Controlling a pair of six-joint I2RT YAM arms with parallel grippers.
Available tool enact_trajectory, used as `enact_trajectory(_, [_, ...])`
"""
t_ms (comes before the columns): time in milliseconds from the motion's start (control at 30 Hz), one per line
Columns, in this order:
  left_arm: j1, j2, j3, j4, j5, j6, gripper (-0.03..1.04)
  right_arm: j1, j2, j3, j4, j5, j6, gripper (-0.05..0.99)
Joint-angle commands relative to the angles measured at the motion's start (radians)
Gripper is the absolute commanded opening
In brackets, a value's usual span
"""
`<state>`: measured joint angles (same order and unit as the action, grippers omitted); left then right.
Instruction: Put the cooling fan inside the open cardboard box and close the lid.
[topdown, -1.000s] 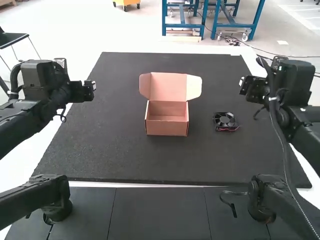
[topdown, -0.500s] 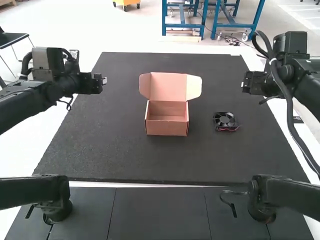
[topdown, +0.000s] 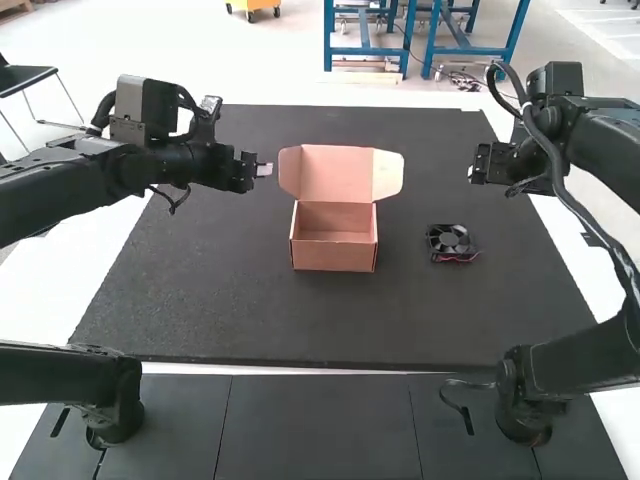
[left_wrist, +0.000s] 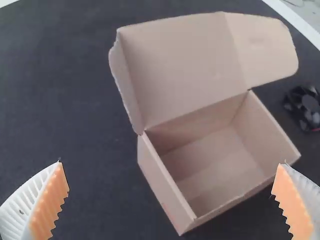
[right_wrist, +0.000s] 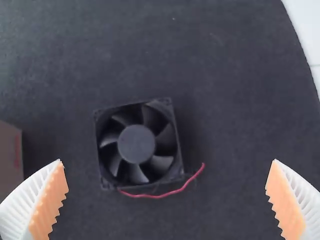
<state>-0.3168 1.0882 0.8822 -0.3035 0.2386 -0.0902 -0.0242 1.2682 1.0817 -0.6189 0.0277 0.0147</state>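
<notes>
Both of my jaws stand released, fingers spread wide with nothing between them. My left gripper hangs over the black mat just beside the left edge of the raised lid. My right gripper hangs near the mat's right edge, farther back than the cooling fan. From each wrist I see only the tips of my own white ribbed fingers, with their orange toothed pads; the rest of them is cut off at the frame's edge. I count one cardboard box, open, its lid upright at the back with a rounded side flap at each end. From above, the front wall hides the near part of the box floor; from my left wrist what I see of the inside is bare cardboard. I count one fan, lying flat on the mat to the right of the box and apart from it, outside it. My left wrist catches only a slice of the fan, cut off at the frame's edge. My right wrist looks straight down on it: a square black frame, curved blades around a round hub, and one thin red wire curling out along one side. The blades are dark on dark and I cannot count them surely. A brown corner of the box shows at the edge of that view.
</notes>
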Motion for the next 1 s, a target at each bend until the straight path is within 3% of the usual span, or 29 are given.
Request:
enact_trajectory(0, [-0.011, -0.008, 0.046, -0.037, 0.013, 0.010, 0.96, -0.026, 0.072, 0.075, 0.011, -0.038, -0.007, 0.91])
enact_trajectory(233, [-0.011, -0.025, 0.063, -0.137, 0.011, 0.052, 0.96, -0.056, 0.237, 0.159, 0.002, -0.043, -0.045, 0.91])
enact_trajectory(400, [-0.001, -0.028, 0.064, -0.149, 0.011, 0.081, 0.96, -0.095, 0.313, 0.195, -0.022, -0.040, -0.099, 0.91])
enact_trajectory(600, [0.028, -0.027, 0.072, -0.135, 0.011, 0.079, 0.96, -0.141, 0.378, 0.207, -0.025, -0.035, -0.157, 0.91])
enact_trajectory(967, [0.039, -0.022, 0.072, -0.112, 0.011, 0.056, 0.96, -0.118, 0.441, 0.153, -0.016, -0.031, -0.246, 0.91])
